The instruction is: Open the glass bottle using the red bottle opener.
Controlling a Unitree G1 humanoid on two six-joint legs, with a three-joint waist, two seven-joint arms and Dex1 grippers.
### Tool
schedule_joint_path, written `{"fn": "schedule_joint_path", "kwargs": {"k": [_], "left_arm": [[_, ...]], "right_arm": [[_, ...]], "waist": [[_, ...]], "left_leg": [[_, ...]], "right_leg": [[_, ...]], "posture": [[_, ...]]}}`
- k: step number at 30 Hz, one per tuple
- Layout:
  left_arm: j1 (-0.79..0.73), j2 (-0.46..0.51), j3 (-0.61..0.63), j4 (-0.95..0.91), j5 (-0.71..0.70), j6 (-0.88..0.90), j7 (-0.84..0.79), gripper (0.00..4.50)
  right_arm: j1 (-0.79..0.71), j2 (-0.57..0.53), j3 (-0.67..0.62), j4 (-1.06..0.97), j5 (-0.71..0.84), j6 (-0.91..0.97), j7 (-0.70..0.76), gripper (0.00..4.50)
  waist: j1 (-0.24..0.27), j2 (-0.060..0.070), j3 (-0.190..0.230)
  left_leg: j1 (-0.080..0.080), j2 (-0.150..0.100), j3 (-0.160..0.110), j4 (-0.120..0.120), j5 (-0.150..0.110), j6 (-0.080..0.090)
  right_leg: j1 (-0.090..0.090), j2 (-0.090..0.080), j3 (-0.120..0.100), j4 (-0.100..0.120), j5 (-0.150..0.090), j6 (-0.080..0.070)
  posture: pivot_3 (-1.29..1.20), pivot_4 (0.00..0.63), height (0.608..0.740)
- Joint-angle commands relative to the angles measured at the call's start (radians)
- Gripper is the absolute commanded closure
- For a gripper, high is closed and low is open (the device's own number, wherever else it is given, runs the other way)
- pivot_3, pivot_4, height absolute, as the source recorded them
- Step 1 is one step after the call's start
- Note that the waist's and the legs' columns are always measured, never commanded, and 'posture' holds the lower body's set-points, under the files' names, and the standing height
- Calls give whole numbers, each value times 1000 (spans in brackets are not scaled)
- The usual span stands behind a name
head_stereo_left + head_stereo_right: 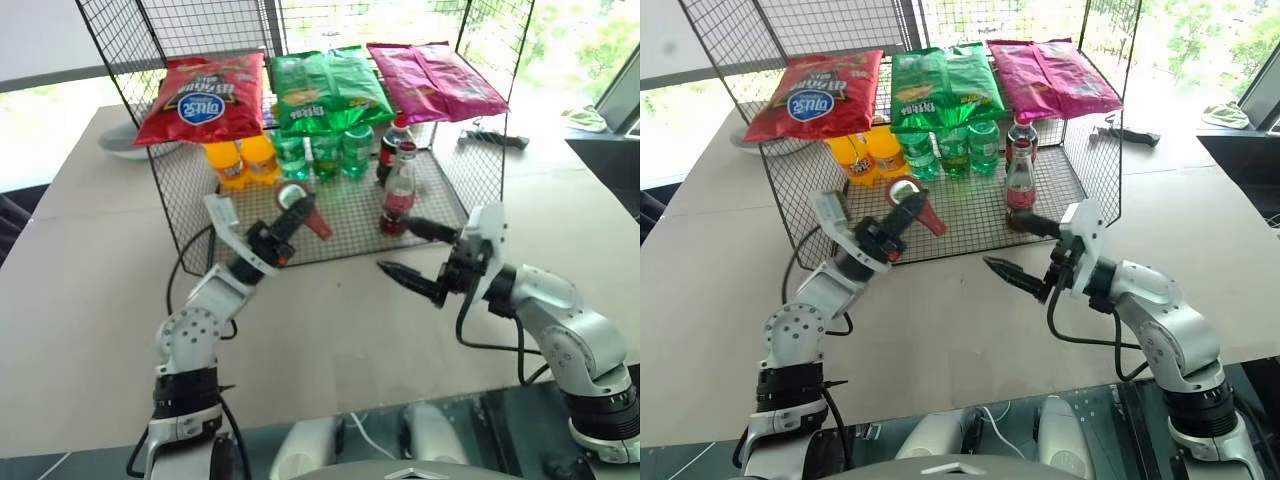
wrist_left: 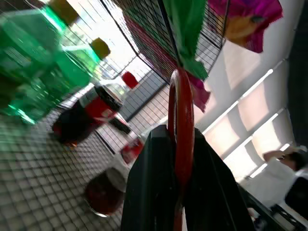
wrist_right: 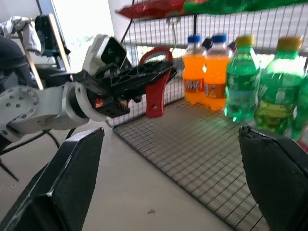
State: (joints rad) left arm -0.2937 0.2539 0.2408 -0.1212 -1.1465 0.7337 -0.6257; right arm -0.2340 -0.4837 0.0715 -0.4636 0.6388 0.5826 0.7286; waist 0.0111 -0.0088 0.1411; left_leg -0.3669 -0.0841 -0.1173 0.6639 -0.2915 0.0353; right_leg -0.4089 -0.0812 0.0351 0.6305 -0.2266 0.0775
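Opener in hand, bottle still capped
Left gripper [image 1: 290, 222] clamps the red bottle opener [image 1: 305, 207]; right gripper [image 1: 408, 250] gapes wide beside the untouched glass bottle [image 1: 398, 193]

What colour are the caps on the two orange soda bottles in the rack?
Blue, on both orange soda bottles; clearest in the right wrist view.

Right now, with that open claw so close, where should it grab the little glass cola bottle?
Probably around the glass bottle at its labelled body, coming level from the front of the wire shelf. It stands upright at the shelf's front edge, and the right end effector is open before it.
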Motion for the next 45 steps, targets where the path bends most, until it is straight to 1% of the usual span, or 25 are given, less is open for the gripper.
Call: {"fn": "schedule_joint_path", "kwargs": {"k": [1, 4, 7, 12, 15, 18, 23, 24, 25, 26, 31, 34, 41, 42, 43, 44, 45], "left_arm": [[2, 20, -66, -62, -53, 89, -75, 4449], [-16, 21, -102, -42, -62, 130, -123, 4449], [-35, 21, -131, -21, -20, 127, -163, 4449], [-57, 14, -137, 13, 10, 115, -202, 4449], [-55, 9, -141, 21, 26, 112, -221, 4449], [-48, 8, -143, 27, 41, 110, -234, 4500], [-49, 7, -140, 40, 62, 99, -250, 4500], [-49, 7, -140, 43, 64, 97, -252, 4500], [-50, 6, -140, 48, 67, 94, -254, 4500], [-51, 5, -140, 53, 71, 90, -256, 4500], [-47, -6, -139, 40, 106, 36, -267, 4500], [-44, -12, -145, 26, 141, -14, -280, 4500], [-28, -3, -168, -4, 176, -50, -313, 4500], [-29, -3, -168, -5, 180, -55, -311, 3749], [-31, -3, -167, -6, 187, -62, -309, 3468], [-34, -3, -166, -7, 189, -63, -306, 3001], [-38, -3, -166, -8, 190, -62, -304, 2400]], "right_arm": [[-53, -17, 24, -51, 113, 204, -39, 0], [-113, -24, 37, -30, 212, 359, -37, 0], [-164, -2, 15, -10, 329, 474, -49, 0], [-222, 45, -25, 24, 467, 580, -103, 0], [-249, 98, -47, 45, 541, 606, -166, 0], [-256, 108, -48, 44, 569, 628, -194, 792], [-246, 93, -36, 30, 563, 640, -198, 3241], [-245, 88, -32, 28, 558, 639, -196, 3640], [-243, 79, -26, 24, 550, 638, -189, 4219], [-242, 72, -19, 22, 541, 636, -182, 4371], [-235, 58, -3, 15, 522, 624, -165, 4371], [-219, 16, -1, 10, 499, 615, -135, 4371], [-155, -87, -23, 22, 433, 558, -89, 4371], [-145, -100, -27, 23, 424, 548, -84, 4500], [-134, -113, -33, 24, 415, 536, -78, 4500], [-124, -125, -42, 27, 410, 528, -75, 4500], [-113, -137, -55, 29, 408, 520, -72, 4500]], "waist": [[-1, 0, 0], [-6, 0, 0], [-6, 0, 0], [-5, 0, 0], [-6, 0, 0], [-5, 0, 0], [-5, 0, 0], [-5, 0, 0], [-5, 0, 0], [-6, 0, 0], [-9, 0, 0], [-8, 0, 0], [-6, 0, 0], [-6, 0, 0], [-4, 0, 0], [-3, 0, 0], [-3, 0, 0]], "left_leg": [[0, 0, 0, 0, 0, 0], [0, 0, 0, 0, 0, 0], [-1, 0, 0, 0, 0, 0], [-3, 0, -1, 0, 0, 0], [-4, 0, -1, 0, 0, 0], [-5, 0, -1, 0, 0, 0], [-9, 0, -3, 2, 0, 0], [-10, 0, -3, 2, 0, 0], [-11, 0, -4, 2, 0, 0], [-11, 0, -4, 3, 0, 0], [-12, 0, -5, 3, 0, 0], [-12, -1, -5, 4, 0, 0], [-13, -1, -6, 4, 0, 0], [-13, -1, -6, 4, 0, 0], [-13, -1, -6, 4, 0, 0], [-13, -1, -6, 4, 0, 0], [-13, -1, -7, 4, 0, 0]], "right_leg": [[0, 0, 0, 0, 0, 0], [0, 0, 1, 0, 0, 0], [0, 0, 0, -1, 0, 0], [-1, 0, 0, -2, 0, 0], [-3, 0, -1, -2, 0, 0], [-4, -1, -1, -2, 0, 0], [-5, -1, -3, -2, 0, 0], [-5, -1, -3, -2, 0, 0], [-6, -1, -4, -2, 0, 0], [-6, -1, -5, -2, 0, 0], [-6, -1, -5, -3, 0, 0], [-6, -1, -6, -3, 0, 0], [-6, -2, -7, -3, 0, 0], [-6, -2, -7, -3, 0, 0], [-6, -2, -7, -3, 0, 0], [-6, -2, -7, -3, 0, 0], [-6, -2, -7, -3, 0, 0]], "posture": [[0, 150, 740], [0, 150, 740], [0, 150, 740], [0, 150, 740], [0, 150, 740], [0, 150, 740], [0, 150, 740], [0, 150, 740], [0, 150, 740], [0, 150, 740], [0, 150, 740], [0, 150, 740], [0, 150, 740], [0, 150, 740], [0, 150, 740], [0, 150, 740], [0, 150, 740]]}}
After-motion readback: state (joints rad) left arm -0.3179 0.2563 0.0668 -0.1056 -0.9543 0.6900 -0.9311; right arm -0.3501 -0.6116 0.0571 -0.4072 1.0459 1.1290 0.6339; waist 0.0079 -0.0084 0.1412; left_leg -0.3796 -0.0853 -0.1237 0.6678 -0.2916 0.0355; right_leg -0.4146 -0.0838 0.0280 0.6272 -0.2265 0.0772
